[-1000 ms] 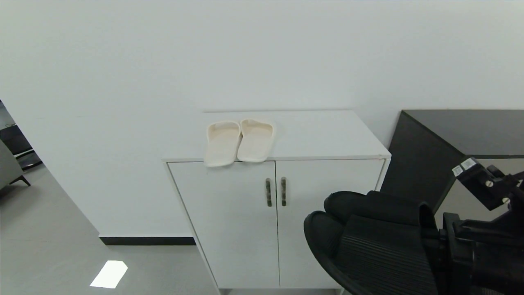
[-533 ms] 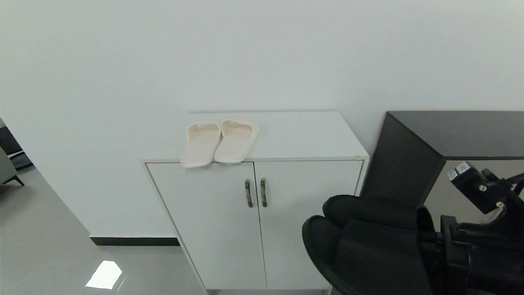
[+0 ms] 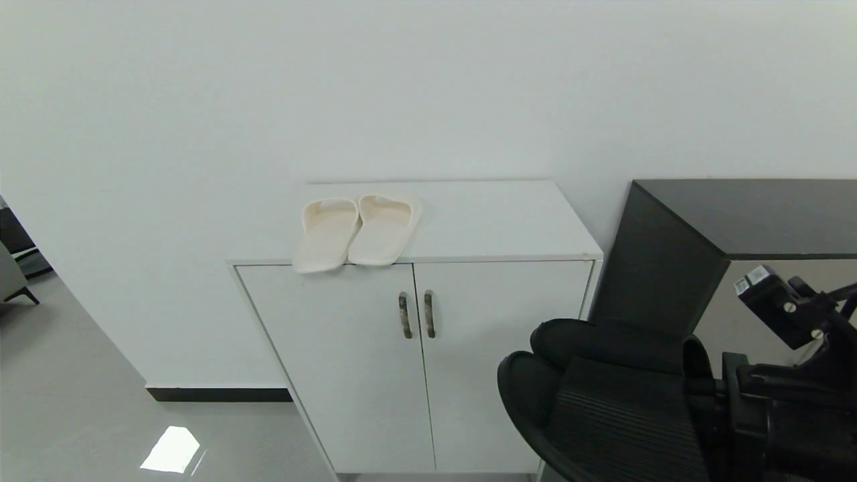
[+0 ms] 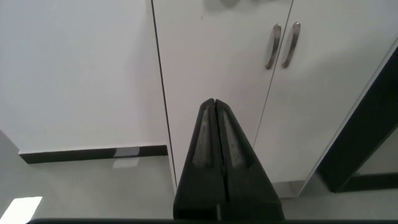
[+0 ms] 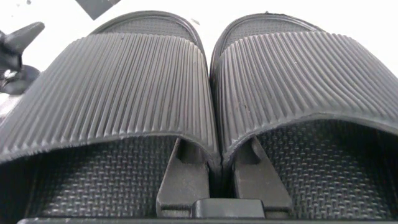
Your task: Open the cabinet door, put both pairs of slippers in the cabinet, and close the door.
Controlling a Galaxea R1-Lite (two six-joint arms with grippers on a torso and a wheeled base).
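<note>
1. Currently my right tool pinches the black slippers by their touching inner walls; they are probably light, rubbery and bendy.
2. Beyond, the cream slippers overhang the cabinet top's front edge.
3. My left tool, closed and empty, faces the shut doors' handles.

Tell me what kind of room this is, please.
Probably an office corner: a white two-door cabinet with cream slippers on top, a black desk beside it, against a bare wall.

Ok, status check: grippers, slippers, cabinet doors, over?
Left gripper shut, empty, facing the cabinet. Right gripper shut on black slippers. Cream slippers on cabinet top; both doors closed. Black desk close on cabinet's right.
</note>
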